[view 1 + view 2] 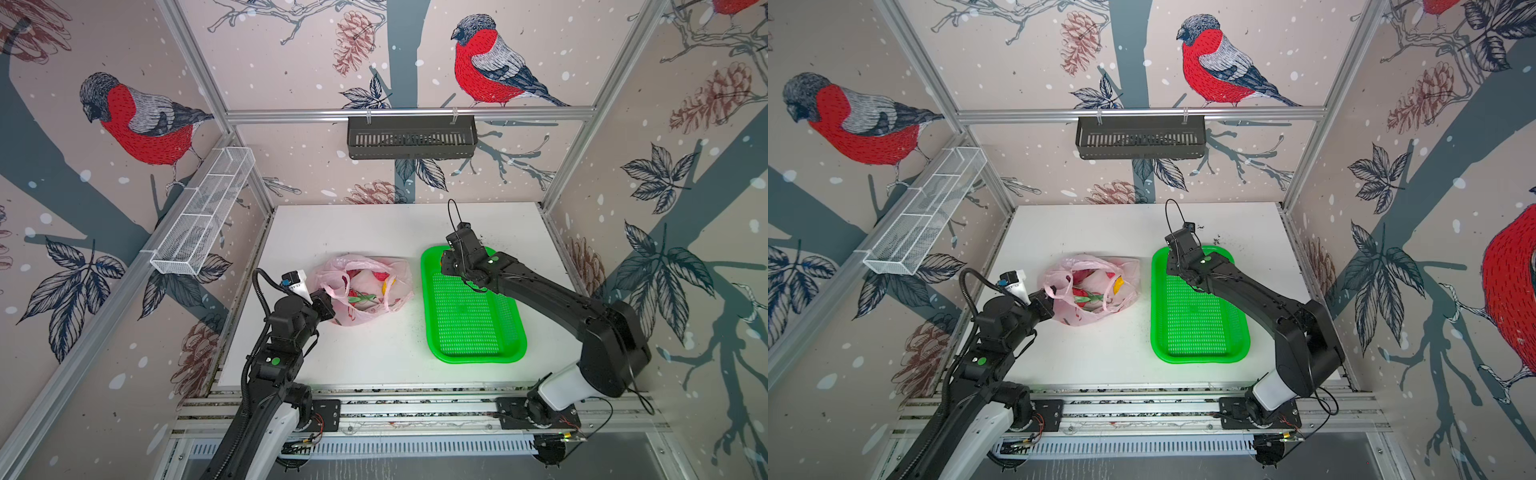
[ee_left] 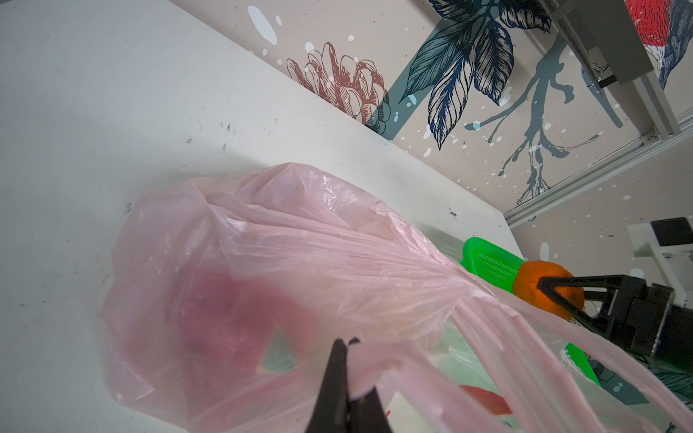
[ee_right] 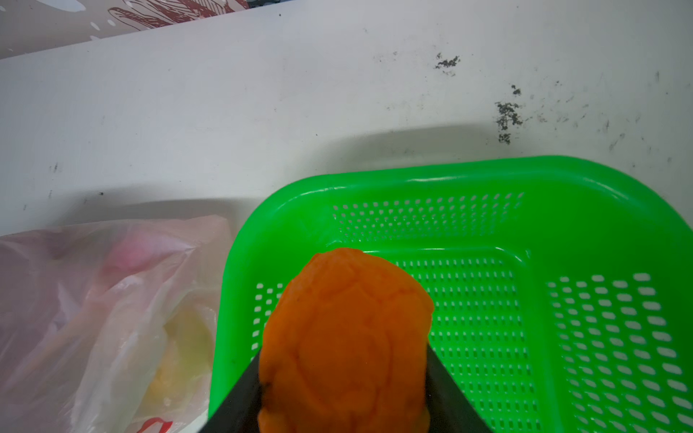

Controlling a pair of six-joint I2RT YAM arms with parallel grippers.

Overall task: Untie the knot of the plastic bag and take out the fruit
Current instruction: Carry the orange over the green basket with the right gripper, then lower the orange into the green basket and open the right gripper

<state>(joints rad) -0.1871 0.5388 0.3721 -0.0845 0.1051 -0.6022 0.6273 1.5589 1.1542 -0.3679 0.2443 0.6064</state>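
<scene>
One orange (image 3: 345, 330) out, clamped by the right gripper (image 3: 343, 360) over a corner of the green tray (image 3: 450, 176).
Other fruit (image 1: 360, 296) lie in the plastic bag (image 1: 365, 266), its edge pinched in the closed left gripper (image 2: 347, 343). Dropped here, the orange could hit the rim and roll off. The right wrist view shows both jaws on it.

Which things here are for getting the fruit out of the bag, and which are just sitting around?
For the job: plastic bag, left gripper pinching it, orange in right gripper, dragon fruit, green tray.
Just around: white wire basket, black basket.
</scene>
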